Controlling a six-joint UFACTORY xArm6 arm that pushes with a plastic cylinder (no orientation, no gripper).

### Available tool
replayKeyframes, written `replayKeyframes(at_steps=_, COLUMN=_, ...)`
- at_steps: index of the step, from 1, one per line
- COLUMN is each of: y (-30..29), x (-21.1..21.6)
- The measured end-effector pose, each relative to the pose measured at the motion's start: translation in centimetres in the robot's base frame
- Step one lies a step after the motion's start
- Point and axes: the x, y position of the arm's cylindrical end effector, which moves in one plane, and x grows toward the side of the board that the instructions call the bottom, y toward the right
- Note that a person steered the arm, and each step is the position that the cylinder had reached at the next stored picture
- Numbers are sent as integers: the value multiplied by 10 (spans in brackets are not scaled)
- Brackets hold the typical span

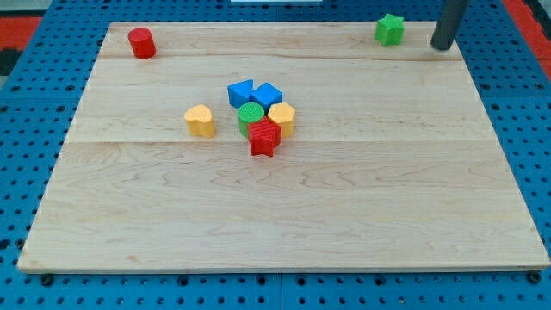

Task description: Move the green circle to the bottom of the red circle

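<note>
The green circle [250,114] sits in a tight cluster near the board's middle. It touches two blue blocks [241,92] [268,95] above it, a yellow hexagon [282,116] on its right and a red star [264,138] below it. The red circle [141,42] stands alone at the board's top left corner, far from the cluster. My tip [442,46] is at the top right edge of the board, just right of a green star [390,29], far from the green circle.
A yellow heart-shaped block [200,120] lies left of the cluster. The wooden board [284,215] rests on a blue perforated table.
</note>
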Motion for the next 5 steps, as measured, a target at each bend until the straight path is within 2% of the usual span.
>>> replayKeyframes(at_steps=1, y=-32, x=-31)
replayKeyframes(at_steps=2, y=-127, x=-4)
replayKeyframes(at_steps=3, y=-176, x=19)
replayKeyframes(at_steps=5, y=-237, x=118)
